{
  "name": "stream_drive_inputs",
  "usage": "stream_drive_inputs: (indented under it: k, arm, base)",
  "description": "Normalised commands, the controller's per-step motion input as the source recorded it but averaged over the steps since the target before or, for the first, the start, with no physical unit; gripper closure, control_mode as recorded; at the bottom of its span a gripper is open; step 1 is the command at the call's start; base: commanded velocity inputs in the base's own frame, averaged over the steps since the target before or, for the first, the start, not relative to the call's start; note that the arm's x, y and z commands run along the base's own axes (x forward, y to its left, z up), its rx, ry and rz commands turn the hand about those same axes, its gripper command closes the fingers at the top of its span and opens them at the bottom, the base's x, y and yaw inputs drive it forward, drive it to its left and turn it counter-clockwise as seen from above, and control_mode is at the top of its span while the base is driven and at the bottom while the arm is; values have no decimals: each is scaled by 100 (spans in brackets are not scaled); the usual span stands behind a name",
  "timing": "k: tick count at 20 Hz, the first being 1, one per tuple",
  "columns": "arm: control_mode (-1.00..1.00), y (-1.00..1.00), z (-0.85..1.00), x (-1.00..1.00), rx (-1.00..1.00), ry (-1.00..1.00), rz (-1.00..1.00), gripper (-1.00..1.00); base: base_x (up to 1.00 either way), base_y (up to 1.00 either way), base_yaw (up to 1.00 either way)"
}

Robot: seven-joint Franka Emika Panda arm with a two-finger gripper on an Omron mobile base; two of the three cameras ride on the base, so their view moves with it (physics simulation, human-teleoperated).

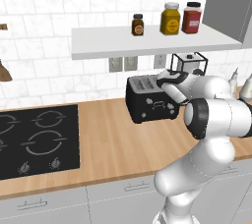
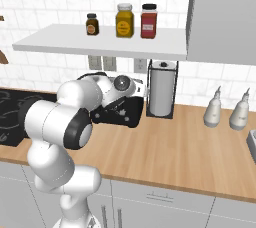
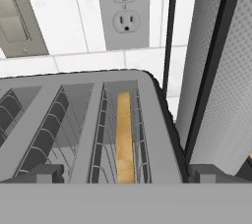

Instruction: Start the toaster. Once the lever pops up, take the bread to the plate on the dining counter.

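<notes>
Note that you see the bread, a tan slice standing on edge, sunk in the right slot of the black toaster on the wooden counter; the pincer hangs directly above it, jaws wide apart, gripping nothing

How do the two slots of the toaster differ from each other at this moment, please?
In the hand view, the toaster's right slot holds the bread, a tan slice standing on edge between its wire guides; the left slot shows only bare guides. The right slot lies nearest the paper towel roll; the left slot lies farther from it. Both are long, grey and open-topped, running parallel.
</notes>
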Motion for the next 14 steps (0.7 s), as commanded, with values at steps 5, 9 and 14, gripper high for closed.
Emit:
stream_drive_inputs:
  k: [5, 9, 14]
  arm:
    - [-100, 0, 0, 0, 0, 0, 0, -100]
    - [-100, 0, 0, 0, 0, 0, 0, -100]
    - [-100, 0, 0, 0, 0, 0, 0, -100]
  base:
    - [0, 0, 0]
    - [0, 0, 0]
    - [0, 0, 0]
